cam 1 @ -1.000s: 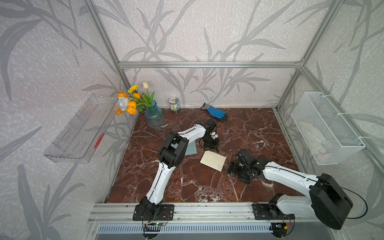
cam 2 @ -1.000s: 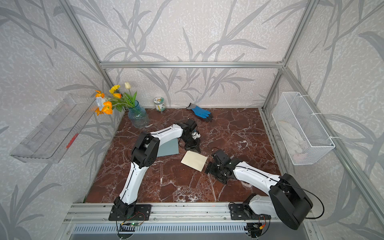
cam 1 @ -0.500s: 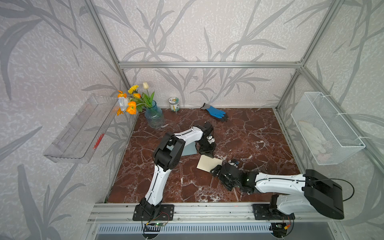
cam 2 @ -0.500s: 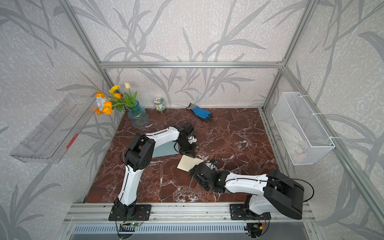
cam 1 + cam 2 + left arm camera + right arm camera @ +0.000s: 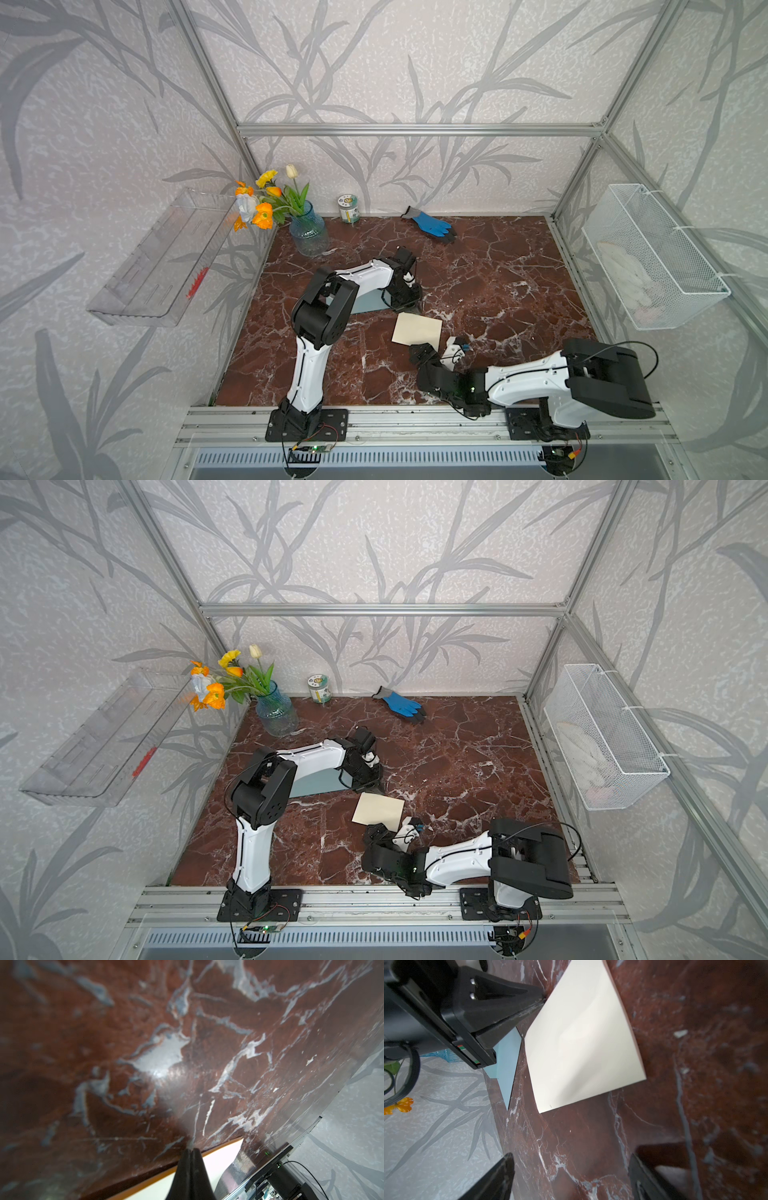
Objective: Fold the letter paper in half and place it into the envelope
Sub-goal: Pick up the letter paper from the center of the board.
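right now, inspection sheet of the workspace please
surface: veined red marble tabletop
job's things: letter paper flat on the table, outside the envelope, which lies partly under the left arm
clutter: blue glove, flower vase, small jar by the back wall
grippers: left gripper shut, tip at the paper's edge; right gripper open, short of the paper
cables: black loop on the right arm
surroundings: clear shelf and wire basket on the side walls

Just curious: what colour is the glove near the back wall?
The glove is blue with dark fingertips, clearest in a top view.
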Available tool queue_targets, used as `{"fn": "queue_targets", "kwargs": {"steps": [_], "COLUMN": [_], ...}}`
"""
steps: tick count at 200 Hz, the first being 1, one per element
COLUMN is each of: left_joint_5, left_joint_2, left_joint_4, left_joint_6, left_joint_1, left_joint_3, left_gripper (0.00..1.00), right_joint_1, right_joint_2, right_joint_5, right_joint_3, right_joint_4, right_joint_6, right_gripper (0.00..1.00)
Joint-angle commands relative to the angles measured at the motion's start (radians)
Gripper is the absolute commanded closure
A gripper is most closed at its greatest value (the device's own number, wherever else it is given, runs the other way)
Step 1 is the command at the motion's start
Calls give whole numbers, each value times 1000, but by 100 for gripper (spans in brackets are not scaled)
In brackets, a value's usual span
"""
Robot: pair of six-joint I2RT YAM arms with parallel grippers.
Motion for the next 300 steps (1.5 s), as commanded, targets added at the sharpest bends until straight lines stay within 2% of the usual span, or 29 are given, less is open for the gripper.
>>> {"fn": "queue_targets", "kwargs": {"steps": [1,64,109,175,197,223,239,300], "left_joint_5": [-107,-122,-132,-141,-139,-137,-138,-129], "left_joint_2": [17,3,-5,-36,-41,-45,-49,-50], "left_joint_4": [-3,-28,-42,-43,-38,-35,-37,-45], "left_joint_6": [-48,-32,-24,-30,-36,-41,-38,-33], "left_joint_1": [4,6,6,7,7,8,7,11], "left_joint_3": [-70,-80,-97,-124,-132,-135,-133,-109], "left_gripper": [100,100,100,100,100,100,100,100], "right_joint_1": [1,17,20,-39,-44,-44,-42,-28], "right_joint_2": [149,377,404,435,444,455,436,233], "right_joint_5": [24,107,129,119,114,107,104,143], "right_joint_3": [-43,-89,-91,-82,-73,-74,-85,-148], "right_joint_4": [-173,205,254,281,283,307,307,155], "right_joint_6": [461,579,586,585,585,585,577,542], "right_gripper": [25,36,40,46,56,88,99,100]}}
